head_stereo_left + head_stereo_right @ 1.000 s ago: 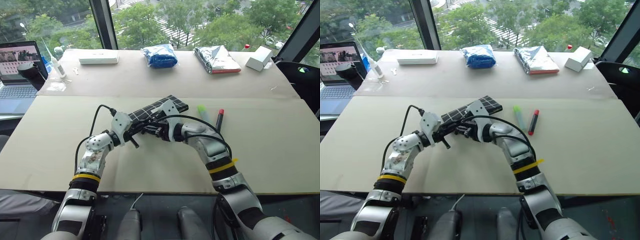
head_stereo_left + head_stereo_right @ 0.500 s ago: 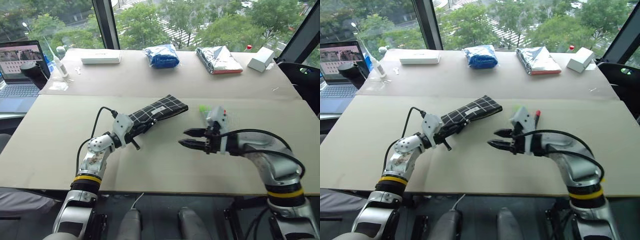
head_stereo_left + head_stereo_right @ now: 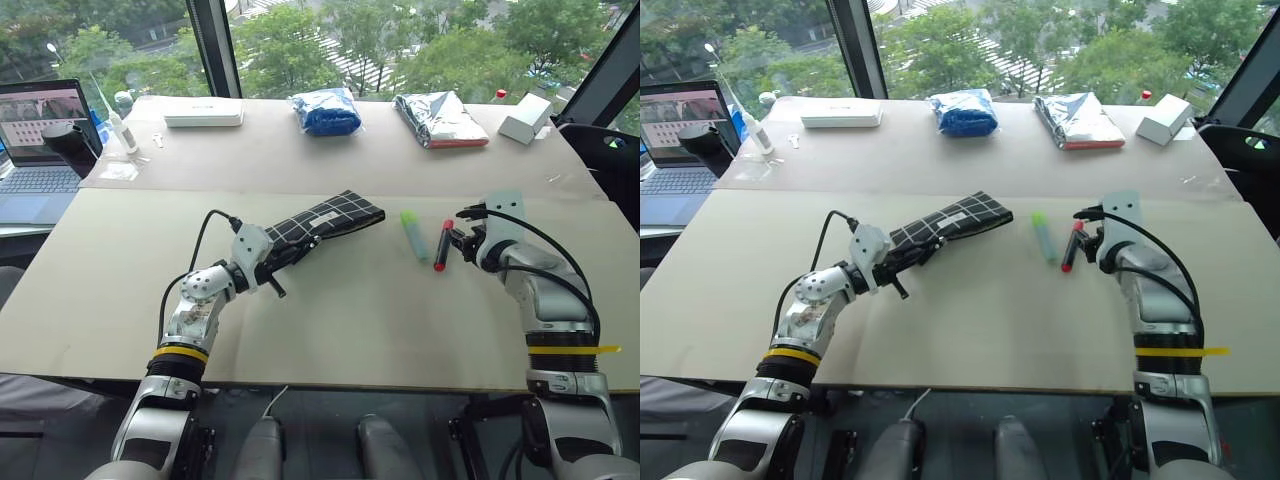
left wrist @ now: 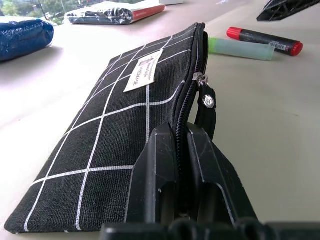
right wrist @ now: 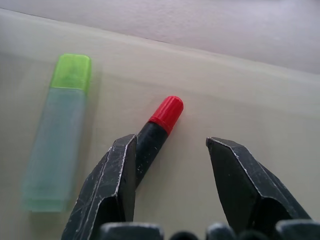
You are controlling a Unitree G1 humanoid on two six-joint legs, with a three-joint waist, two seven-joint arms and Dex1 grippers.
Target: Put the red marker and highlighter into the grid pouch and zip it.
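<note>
The grid pouch [image 3: 330, 220] is black with white lines and lies slanted at the middle of the table. My left gripper [image 4: 181, 136] is shut on its near end, beside the zipper pull strap [image 4: 206, 101]. To the right of the pouch lie the light green highlighter [image 3: 413, 234] and the red marker [image 3: 441, 245], side by side on the board. My right gripper [image 3: 462, 240] is open just right of the marker. In the right wrist view, the marker [image 5: 162, 122] runs under the edge of one finger [image 5: 112, 185], and nothing is held.
Along the far side of the table are a flat white box [image 3: 203, 112], a blue bag [image 3: 325, 110], a silver foil bag [image 3: 435, 118] and a small white box [image 3: 525, 117]. A laptop [image 3: 40, 130] and a bottle [image 3: 120, 128] stand at the far left.
My right gripper has left the pouch and swung right, and is now open beside the red marker. My left gripper has kept its hold on the pouch.
</note>
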